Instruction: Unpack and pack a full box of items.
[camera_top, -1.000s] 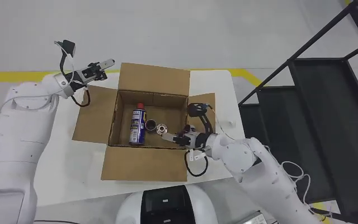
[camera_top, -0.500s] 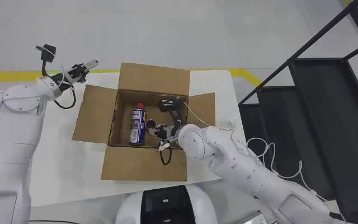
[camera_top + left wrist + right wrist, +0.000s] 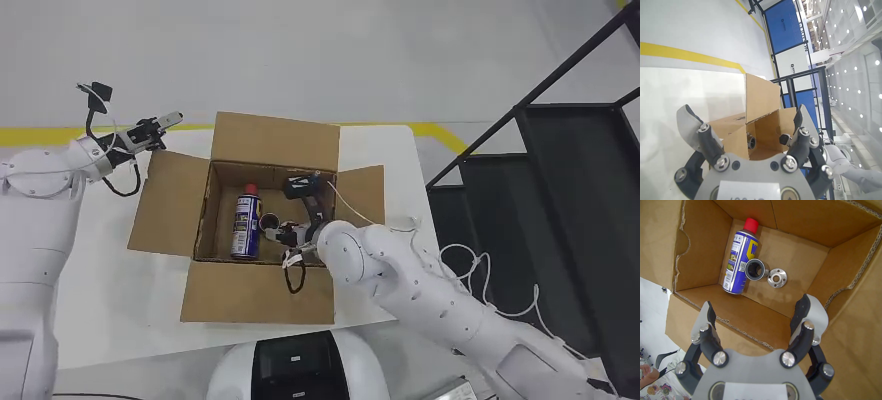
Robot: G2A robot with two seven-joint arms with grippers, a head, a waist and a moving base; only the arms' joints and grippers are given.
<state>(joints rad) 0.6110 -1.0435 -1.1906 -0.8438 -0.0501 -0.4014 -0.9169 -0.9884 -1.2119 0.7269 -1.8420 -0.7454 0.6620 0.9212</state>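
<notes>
An open cardboard box (image 3: 272, 140) stands mid-table with its flaps spread. Inside lie a blue spray can with a red cap (image 3: 246, 224) (image 3: 741, 260), a metal cylinder (image 3: 755, 269) against it, and a round flange (image 3: 776, 275) beside that. My right gripper (image 3: 285, 238) (image 3: 755, 304) hangs open over the box's near inner edge, above these parts and holding nothing. My left gripper (image 3: 160, 126) (image 3: 743, 111) is open and empty in the air beyond the box's left flap; in its wrist view the box (image 3: 762, 98) and the cylinder (image 3: 751, 141) lie ahead.
The white table (image 3: 100, 300) has bare room left of the box. A small white item (image 3: 413, 220) lies right of the right flap. A black metal staircase (image 3: 540, 200) stands to the right, off the table.
My right arm swung from the box's right side in over its interior. My left gripper drew away to the left, then came back slightly. The box contents stayed put.
</notes>
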